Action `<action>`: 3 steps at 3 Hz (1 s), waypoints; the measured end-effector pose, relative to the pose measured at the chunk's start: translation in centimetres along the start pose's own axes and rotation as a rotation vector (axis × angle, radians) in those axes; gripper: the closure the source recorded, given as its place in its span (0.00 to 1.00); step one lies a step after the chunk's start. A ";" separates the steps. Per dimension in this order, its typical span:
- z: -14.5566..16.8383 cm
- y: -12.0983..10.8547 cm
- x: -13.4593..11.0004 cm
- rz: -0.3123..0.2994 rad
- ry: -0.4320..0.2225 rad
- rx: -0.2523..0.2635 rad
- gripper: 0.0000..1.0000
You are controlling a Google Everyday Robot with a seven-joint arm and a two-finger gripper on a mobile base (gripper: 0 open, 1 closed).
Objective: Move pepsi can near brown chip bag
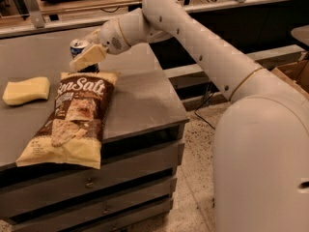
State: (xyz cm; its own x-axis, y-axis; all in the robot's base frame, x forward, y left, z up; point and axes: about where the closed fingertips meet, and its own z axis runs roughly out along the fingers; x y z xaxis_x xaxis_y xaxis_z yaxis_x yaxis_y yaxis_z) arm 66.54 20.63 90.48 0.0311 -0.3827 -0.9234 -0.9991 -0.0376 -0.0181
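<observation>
I see the grey table (140, 100), with drawers under its front edge. Flat on it lie a brown chip bag (72, 117) and, apart from it towards the far side, a pale yellow sponge (26, 91). My open claw (87, 56) is around a blue can (78, 46) just behind the bag's top end; I cannot tell whether the can touches the table
</observation>
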 end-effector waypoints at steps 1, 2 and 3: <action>0.0 0.0 0.0 -0.001 0.000 0.000 0.00; -3.3 0.3 -4.7 -0.108 -0.005 0.059 0.00; -5.8 0.7 -8.2 -0.189 -0.020 0.107 0.00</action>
State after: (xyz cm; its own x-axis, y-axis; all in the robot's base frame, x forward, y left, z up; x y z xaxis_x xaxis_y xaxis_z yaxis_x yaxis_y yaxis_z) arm 65.78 18.36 100.24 0.2191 -0.3594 -0.9071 -0.9728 -0.0084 -0.2317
